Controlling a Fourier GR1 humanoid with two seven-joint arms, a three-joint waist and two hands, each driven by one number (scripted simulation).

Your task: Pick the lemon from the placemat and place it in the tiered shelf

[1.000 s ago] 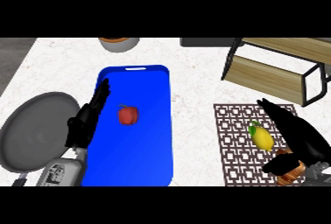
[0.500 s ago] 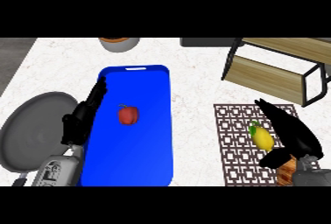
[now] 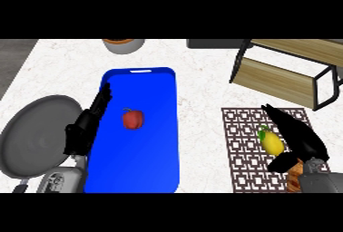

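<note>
A yellow lemon [image 3: 271,141] lies on the dark patterned placemat [image 3: 244,149] at the right. My right hand [image 3: 298,138] is beside it on its right, fingers straight and pointing away from me, thumb reaching under the lemon's near side. The hand is open and holds nothing. The tiered shelf [image 3: 288,68], wooden boards in a black frame, stands at the back right beyond the placemat. At the left, my left hand [image 3: 87,124] rests open with straight fingers along the left edge of the blue cutting board [image 3: 150,158].
A red bell pepper [image 3: 132,118] lies on the blue board. A grey pan [image 3: 30,140] sits at the far left. A grey pot with an orange rim [image 3: 123,44] stands at the back edge.
My right hand has shifted slightly left and closer to the lemon. The left hand and the lemon have stayed where they were.
</note>
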